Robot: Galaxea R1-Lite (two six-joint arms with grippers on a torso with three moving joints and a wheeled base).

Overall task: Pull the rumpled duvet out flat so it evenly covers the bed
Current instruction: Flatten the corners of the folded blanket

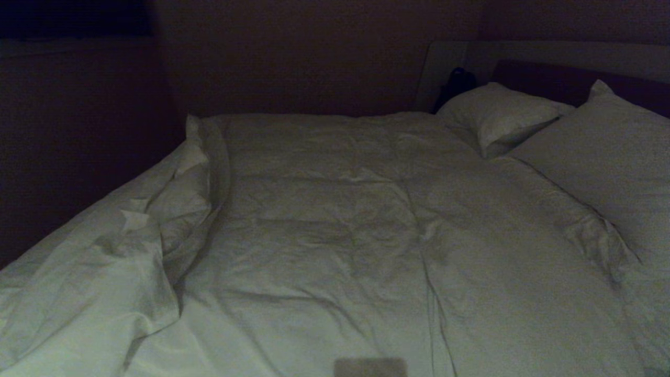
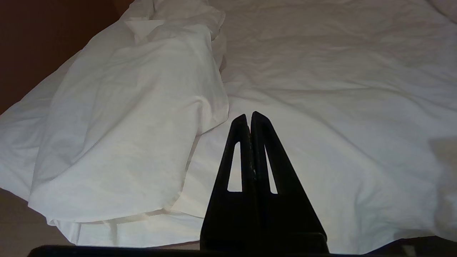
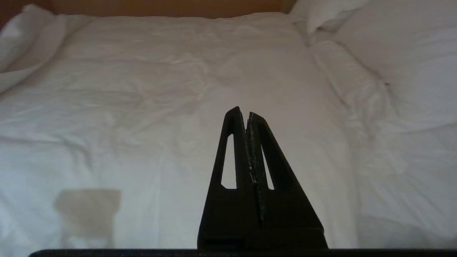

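Our left gripper point(image 2: 249, 117) and right gripper point(image 3: 242, 112) hover pinched together, holding nothing, above the duvet point(image 1: 335, 230), which covers most of the bed point(image 1: 455, 57). It looks soft and bulky (likely to drag), so we would pinch the folded-back corner point(image 2: 125, 117) on our left.

No text, label, brand, number or sign can be read in any view.

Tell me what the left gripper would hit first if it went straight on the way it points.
Most likely the duvet: the shut left gripper points across its flat white surface, with the folded-back bunch just beside that line. Depth is unclear.
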